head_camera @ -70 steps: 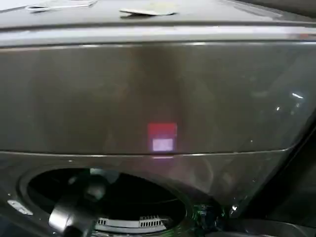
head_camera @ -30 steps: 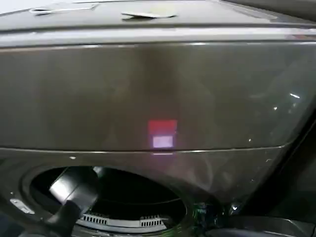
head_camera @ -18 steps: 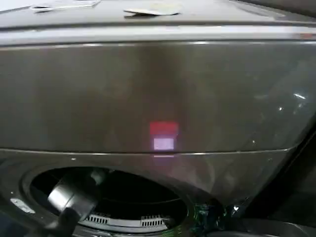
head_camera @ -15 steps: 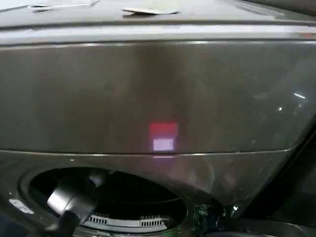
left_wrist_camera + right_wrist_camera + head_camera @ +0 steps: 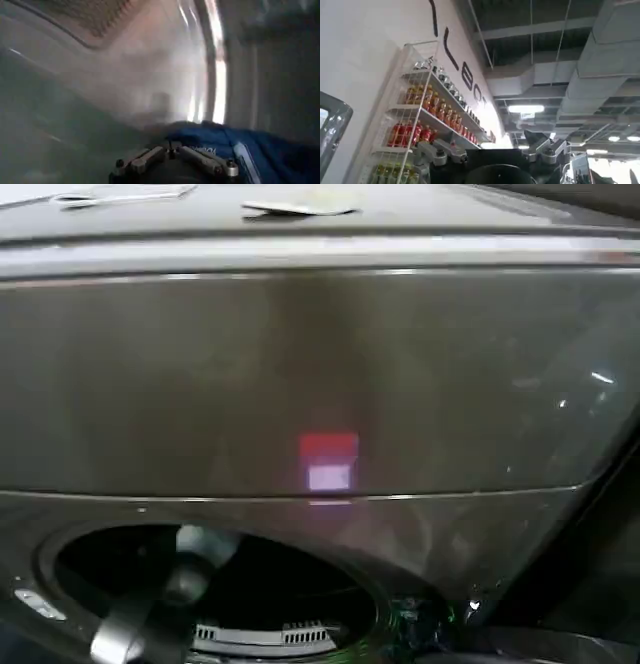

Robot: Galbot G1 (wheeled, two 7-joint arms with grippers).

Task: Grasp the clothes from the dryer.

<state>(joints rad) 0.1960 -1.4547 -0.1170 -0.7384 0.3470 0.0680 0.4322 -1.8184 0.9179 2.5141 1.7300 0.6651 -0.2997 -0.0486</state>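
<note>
The dryer (image 5: pixel 320 384) is a bronze-grey front-loader with its round porthole (image 5: pixel 300 584) open at the bottom of the head view. My left arm (image 5: pixel 150 624) reaches through the porthole into the dark drum. In the left wrist view, the left gripper (image 5: pixel 170 149) is inside the drum with its fingers drawn together at the edge of the clothes (image 5: pixel 260 150), a navy-blue garment with a small white mark, and it appears shut on the fabric. The right gripper (image 5: pixel 492 146) is away from the dryer, pointing up at the ceiling, open and holding nothing.
Flat papers (image 5: pixel 300 206) lie on top of the dryer. A red and white light patch (image 5: pixel 328 461) shows on its front panel. A wire shelf of bottles (image 5: pixel 425 120) stands against a white wall, under ceiling ducts (image 5: pixel 600 60).
My left arm swung up and left at the porthole, then came back down. It now draws back from deeper in the drum.
</note>
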